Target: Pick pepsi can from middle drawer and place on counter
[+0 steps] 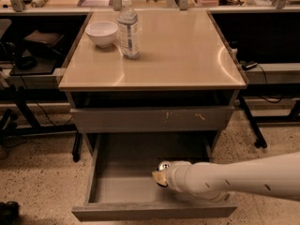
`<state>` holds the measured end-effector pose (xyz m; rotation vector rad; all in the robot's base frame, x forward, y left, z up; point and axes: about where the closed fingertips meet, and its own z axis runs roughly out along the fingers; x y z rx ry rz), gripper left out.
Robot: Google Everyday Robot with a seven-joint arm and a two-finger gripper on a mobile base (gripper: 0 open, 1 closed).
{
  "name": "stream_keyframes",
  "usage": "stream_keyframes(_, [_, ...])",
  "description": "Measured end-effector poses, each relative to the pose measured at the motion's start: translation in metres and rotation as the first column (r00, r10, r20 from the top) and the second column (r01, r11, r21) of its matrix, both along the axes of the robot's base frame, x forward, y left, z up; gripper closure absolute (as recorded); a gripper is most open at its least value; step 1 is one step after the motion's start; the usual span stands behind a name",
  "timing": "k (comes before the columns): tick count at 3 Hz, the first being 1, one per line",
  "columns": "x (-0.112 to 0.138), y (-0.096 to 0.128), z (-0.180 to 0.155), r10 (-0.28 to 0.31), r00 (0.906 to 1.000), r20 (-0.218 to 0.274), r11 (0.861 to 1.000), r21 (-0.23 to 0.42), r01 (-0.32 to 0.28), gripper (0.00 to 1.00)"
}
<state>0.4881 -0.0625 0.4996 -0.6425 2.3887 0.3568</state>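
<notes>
The middle drawer (117, 191) is pulled open, with a bare grey floor and a plain front. My white arm reaches into it from the right. The gripper (160, 176) is low inside the drawer, near its middle. A small shiny silver round top, apparently the pepsi can (164, 165), shows right at the gripper's tip; its dark body is hidden by the gripper. The beige counter (187, 46) lies above.
A clear water bottle (128, 28) and a white bowl (102, 33) stand at the counter's back left. The drawer above, a grey front with small light scratches (154, 119), is closed. Dark tables with cables flank the cabinet on both sides.
</notes>
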Motion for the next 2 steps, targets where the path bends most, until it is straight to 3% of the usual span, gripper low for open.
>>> stream_keyframes(1, [-0.029, 0.075, 0.048, 0.069, 0.9926, 0.100, 0.998, -0.022, -0.067, 1.00])
stream_keyframes(2, [-0.072, 0.136, 0.085, 0.302, 0.9217, 0.243, 0.948, -0.174, -0.265, 1.00])
